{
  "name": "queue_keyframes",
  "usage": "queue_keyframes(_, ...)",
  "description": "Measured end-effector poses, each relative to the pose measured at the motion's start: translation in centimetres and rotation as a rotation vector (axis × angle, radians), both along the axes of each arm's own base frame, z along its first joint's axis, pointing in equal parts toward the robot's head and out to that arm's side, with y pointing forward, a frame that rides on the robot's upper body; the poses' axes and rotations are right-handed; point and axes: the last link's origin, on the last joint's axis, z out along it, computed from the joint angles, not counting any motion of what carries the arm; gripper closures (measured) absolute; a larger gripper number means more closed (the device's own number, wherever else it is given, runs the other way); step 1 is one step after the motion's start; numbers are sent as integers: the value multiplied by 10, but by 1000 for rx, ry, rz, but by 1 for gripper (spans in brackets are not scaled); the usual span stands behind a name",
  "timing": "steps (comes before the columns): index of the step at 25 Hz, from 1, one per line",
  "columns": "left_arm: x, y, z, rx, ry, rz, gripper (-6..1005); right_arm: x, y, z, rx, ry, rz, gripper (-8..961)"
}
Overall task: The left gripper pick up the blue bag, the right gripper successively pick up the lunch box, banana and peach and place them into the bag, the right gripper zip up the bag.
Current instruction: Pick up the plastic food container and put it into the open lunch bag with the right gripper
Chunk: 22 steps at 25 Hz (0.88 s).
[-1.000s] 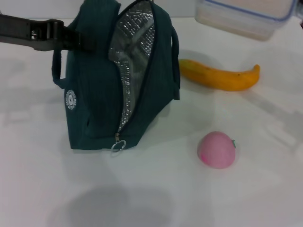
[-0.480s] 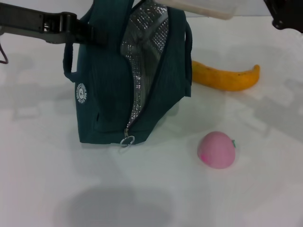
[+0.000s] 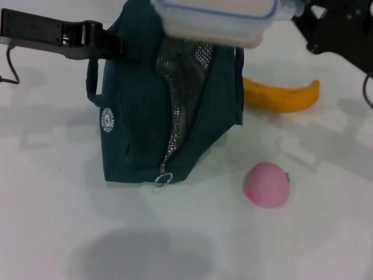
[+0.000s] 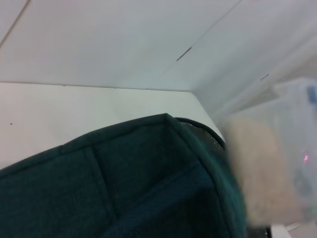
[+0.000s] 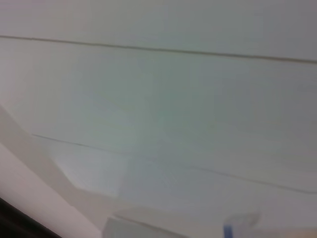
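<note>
The blue bag (image 3: pixel 143 116) stands on the white table, its zip open and silver lining showing. My left gripper (image 3: pixel 116 49) reaches in from the left and is shut on the bag's top edge near a handle. The lunch box (image 3: pixel 215 20), clear with a blue-rimmed lid, hangs in the air just above the bag's open mouth, with my right gripper (image 3: pixel 298 13) shut on its right end. The banana (image 3: pixel 282 96) lies right of the bag. The peach (image 3: pixel 267 185) sits nearer the front. The left wrist view shows the bag's fabric (image 4: pixel 124 183) with the lunch box (image 4: pixel 277 158) close beside it.
The metal ring zip pull (image 3: pixel 162 180) hangs at the low front end of the bag's zip. A cable (image 3: pixel 10 70) loops at the far left. White table (image 3: pixel 175 245) spreads in front of the bag and around the peach.
The lunch box has moved left until it hangs over the bag's mouth, and the right arm has come into view. The bag has shifted slightly right with the left gripper.
</note>
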Motion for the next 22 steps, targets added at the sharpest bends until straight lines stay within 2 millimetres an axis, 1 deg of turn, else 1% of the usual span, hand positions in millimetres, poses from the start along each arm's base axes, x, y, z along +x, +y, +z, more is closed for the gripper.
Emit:
queue_keyframes(4, -1, 0, -1, 2, -3, 1, 960, 2, -2, -8, -32, -26, -10, 803)
queue_keyframes(11, -4, -1, -1, 7, -5, 6, 960, 20, -7, -4, -19, -47, -60, 798)
queue_keyframes(15, -4, -1, 0, 8, -6, 6, 960, 26, -8, -3, -15, -60, -80, 794)
queue_keyframes(22, -3, 0, 0, 15, -8, 6, 960, 32, -7, -11, -46, -127, -99, 788)
